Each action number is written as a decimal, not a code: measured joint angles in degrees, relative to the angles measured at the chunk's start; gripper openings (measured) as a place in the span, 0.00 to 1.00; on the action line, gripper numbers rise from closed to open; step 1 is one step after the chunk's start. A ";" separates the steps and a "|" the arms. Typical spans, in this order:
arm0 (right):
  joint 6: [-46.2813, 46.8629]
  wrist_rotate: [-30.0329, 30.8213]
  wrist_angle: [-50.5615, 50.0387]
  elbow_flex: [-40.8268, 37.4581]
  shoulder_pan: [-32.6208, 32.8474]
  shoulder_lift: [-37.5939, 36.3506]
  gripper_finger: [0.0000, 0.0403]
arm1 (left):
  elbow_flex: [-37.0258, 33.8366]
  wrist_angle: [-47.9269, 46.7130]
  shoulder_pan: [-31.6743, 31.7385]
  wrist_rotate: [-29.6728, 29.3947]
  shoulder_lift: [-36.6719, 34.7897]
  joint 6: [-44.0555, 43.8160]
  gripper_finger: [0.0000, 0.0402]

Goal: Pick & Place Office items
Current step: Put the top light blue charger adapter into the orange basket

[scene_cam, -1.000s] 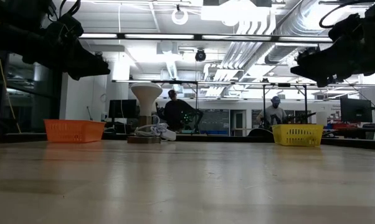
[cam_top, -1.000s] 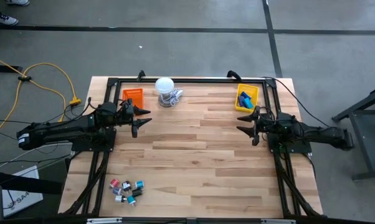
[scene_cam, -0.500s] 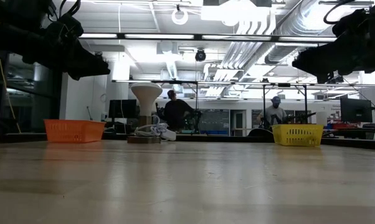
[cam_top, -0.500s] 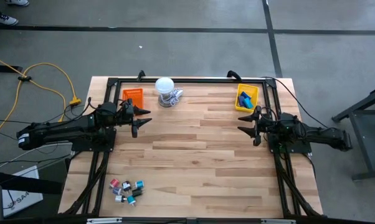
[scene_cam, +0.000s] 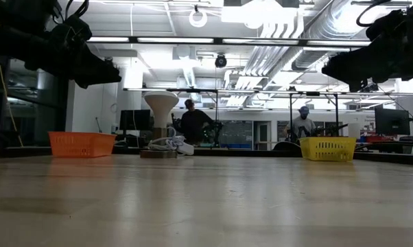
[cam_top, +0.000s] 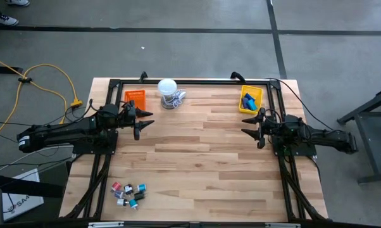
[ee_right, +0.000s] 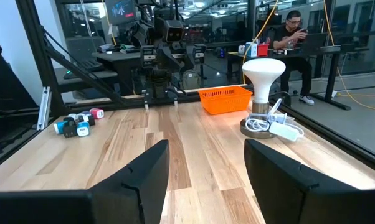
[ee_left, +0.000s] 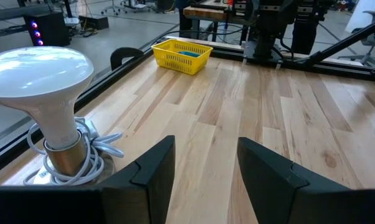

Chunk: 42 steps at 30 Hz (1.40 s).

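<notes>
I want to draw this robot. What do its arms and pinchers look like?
Two long, thin, dark arms, nearly black. Each ends in a gripper with two pointed black fingers, like a beak: the left gripper and the right gripper. Up close the fingers are flat, angular wedges of matte black plastic. A thin black cable trails along the table edge behind the right arm. I can't make out any markings.

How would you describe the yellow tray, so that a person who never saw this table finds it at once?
Look at the wooden table from above and go to its far edge, on the right arm's side. The yellow tray sits there, just beyond the right gripper. Unlike the orange tray at the opposite far corner, it already holds blue pieces.
</notes>
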 joint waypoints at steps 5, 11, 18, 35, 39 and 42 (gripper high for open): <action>0.02 0.00 0.02 0.00 0.00 0.00 0.48 | 0.00 0.00 0.00 0.01 0.01 0.00 0.42; 0.00 0.00 0.04 0.00 0.00 0.00 0.48 | 0.00 0.00 0.00 0.01 -0.01 0.01 0.42; 0.02 0.00 0.09 0.00 0.00 0.00 0.48 | 0.02 0.00 0.00 0.00 0.01 -0.01 0.42; 0.00 0.02 0.17 0.00 0.00 0.00 0.48 | 0.00 0.00 0.00 0.01 0.00 0.01 0.42; 0.01 0.00 0.17 0.00 0.01 0.00 0.48 | 0.00 0.00 0.00 0.01 -0.01 -0.01 0.42; 0.02 0.00 0.17 0.00 0.02 0.00 0.48 | 0.00 0.00 0.00 -0.04 -0.01 -1.26 0.42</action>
